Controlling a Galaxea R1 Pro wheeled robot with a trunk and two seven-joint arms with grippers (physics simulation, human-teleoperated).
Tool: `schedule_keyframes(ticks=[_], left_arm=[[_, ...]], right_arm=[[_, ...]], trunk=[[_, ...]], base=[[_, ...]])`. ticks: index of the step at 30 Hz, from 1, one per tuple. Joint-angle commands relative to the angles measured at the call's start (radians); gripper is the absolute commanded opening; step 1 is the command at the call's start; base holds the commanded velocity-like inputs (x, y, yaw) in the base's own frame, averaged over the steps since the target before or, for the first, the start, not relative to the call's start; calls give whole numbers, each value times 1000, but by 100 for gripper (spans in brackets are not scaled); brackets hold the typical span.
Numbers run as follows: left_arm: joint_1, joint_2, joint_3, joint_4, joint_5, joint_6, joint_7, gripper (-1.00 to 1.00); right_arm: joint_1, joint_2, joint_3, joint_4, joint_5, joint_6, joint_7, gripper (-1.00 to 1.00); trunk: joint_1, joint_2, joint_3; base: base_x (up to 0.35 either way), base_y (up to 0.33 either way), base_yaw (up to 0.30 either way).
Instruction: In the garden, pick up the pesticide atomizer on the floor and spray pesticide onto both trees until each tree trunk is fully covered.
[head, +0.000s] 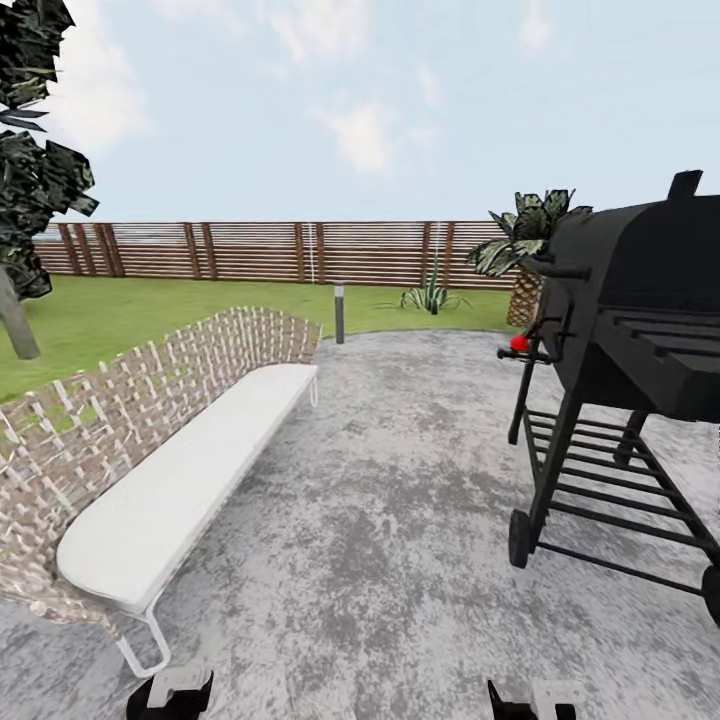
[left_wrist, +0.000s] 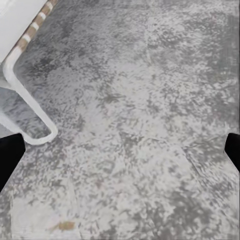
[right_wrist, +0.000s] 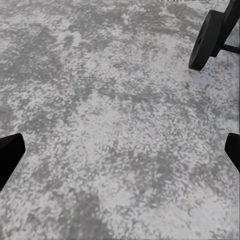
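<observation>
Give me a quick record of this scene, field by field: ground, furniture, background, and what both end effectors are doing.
ground: mottled grey paving, green lawn beyond
left side: woven wicker bench with white cushion
right side: black wheeled barbecue grill
background: brown slatted wooden fence, small scaly-trunked palm, short dark post light
left end effector: open, empty, over paving near the bench's white leg
right end effector: open, empty, near a grill wheel
atomizer: not seen
</observation>
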Motion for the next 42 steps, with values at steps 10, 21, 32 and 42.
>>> schedule_keyframes(ticks=[10,21,32,42], left_arm=[[0,0,0,0,0,0,0,100],[0,0,0,1,0,0,0,100],[0,0,-1,20,-1,-1,0,100],[0,0,-1,20,-2,-2,0,100]], right_arm=[[0,0,0,0,0,0,0,100],[0,0,-1,1,1,0,0,100],[0,0,-1,2,1,0,0,100],[0,0,-1,2,1,0,0,100]], trunk=[[0,0,0],[0,0,0],[0,0,0],[0,0,0]], base=[[340,31,-15],[340,1,0],[340,0,0],[340,0,0]])
